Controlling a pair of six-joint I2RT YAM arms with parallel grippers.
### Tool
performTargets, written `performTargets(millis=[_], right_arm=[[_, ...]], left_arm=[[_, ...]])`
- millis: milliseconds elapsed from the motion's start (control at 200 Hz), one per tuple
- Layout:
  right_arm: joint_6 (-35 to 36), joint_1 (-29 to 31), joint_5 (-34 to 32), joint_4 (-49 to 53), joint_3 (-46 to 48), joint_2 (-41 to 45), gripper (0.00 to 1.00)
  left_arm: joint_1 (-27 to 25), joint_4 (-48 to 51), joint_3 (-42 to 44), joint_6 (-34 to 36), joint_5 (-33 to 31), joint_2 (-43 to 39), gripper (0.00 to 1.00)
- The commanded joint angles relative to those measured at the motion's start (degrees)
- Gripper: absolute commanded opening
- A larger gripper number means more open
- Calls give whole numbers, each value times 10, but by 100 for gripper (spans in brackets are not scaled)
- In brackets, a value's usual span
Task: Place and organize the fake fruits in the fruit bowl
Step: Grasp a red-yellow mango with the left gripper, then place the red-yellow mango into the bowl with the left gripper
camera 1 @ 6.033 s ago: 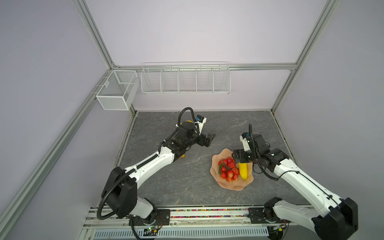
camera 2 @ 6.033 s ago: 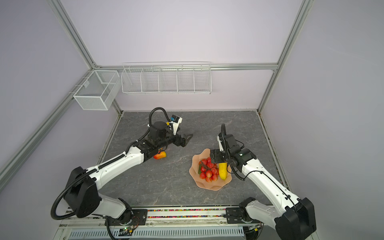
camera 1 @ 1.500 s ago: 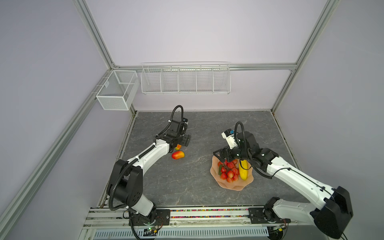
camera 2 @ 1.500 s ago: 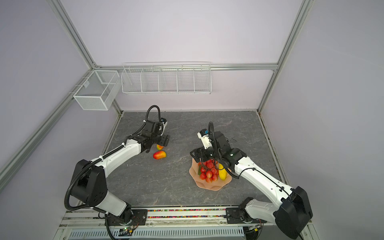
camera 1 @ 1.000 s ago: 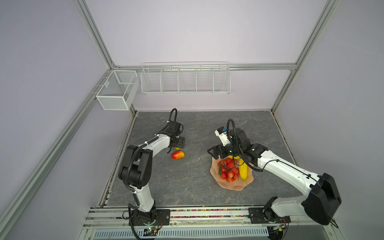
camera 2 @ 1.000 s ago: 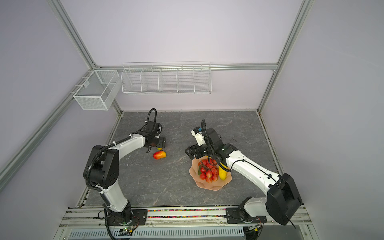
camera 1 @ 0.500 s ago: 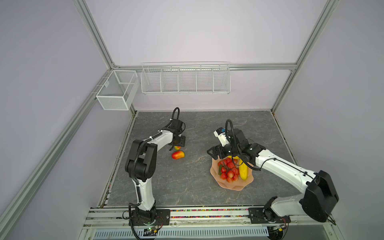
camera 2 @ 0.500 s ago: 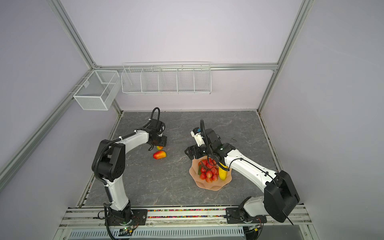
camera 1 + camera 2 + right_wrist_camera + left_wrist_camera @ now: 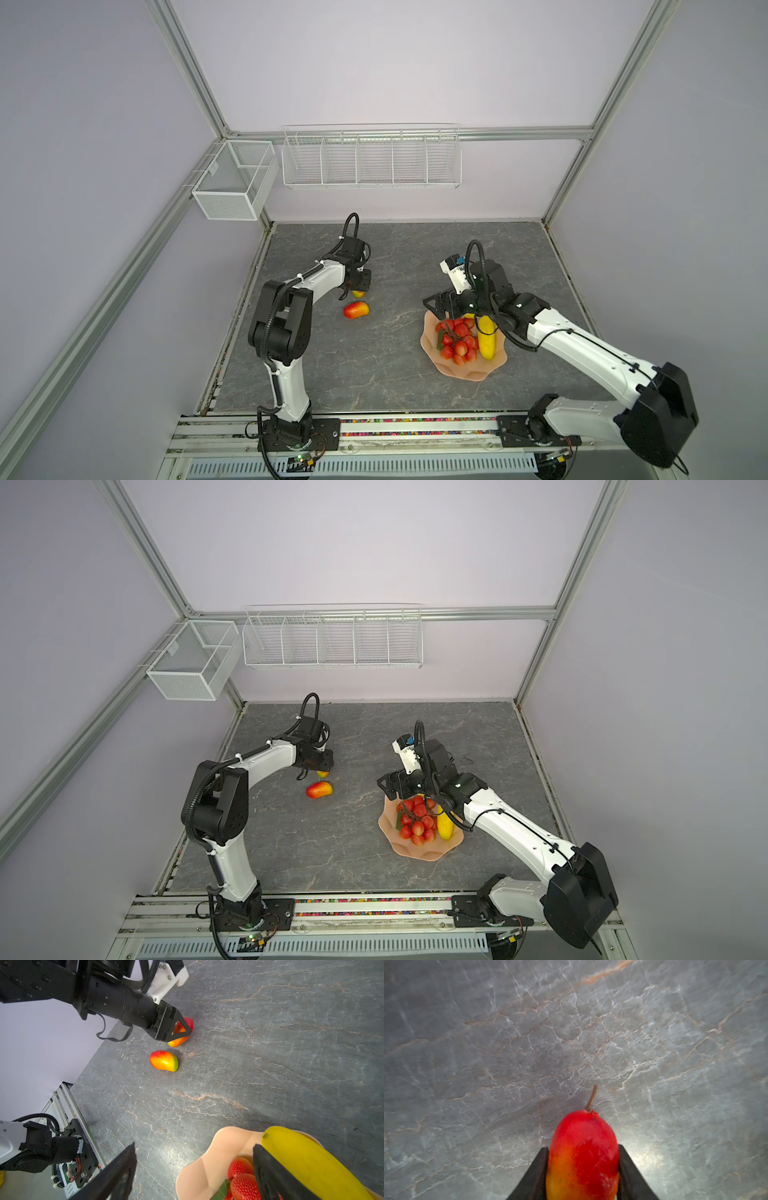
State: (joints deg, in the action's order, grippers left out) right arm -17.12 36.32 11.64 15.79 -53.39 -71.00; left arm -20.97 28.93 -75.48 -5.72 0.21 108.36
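No lettering, label, brand or number can be read anywhere in these views (the small tag on the mesh basket (image 9: 215, 169) at upper left of the frame is too small and blank-looking to tell).

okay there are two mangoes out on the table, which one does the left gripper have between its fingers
The mango farther from the robot's base, between the left gripper's fingers; the wrist view shows both fingers against its sides. The other mango lies free on the table, just nearer the base.
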Motion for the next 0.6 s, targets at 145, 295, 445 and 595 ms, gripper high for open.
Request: performTargets(millis=[145,295,445,595], right_arm=[[-25,-20,3,27,60,82,89],[-36,-23,5,65,105,159,89],[-45,-23,5,111,145,231,89],[-69,-24,-3,128,179,307,89]], left_arm=[[-52,5,16,12,54,-92,37],[-147,10,47,-10,77,-141,37],[-254,13,62,-35,78,-170,37],[-307,-1,76,-104,48,-172,37]])
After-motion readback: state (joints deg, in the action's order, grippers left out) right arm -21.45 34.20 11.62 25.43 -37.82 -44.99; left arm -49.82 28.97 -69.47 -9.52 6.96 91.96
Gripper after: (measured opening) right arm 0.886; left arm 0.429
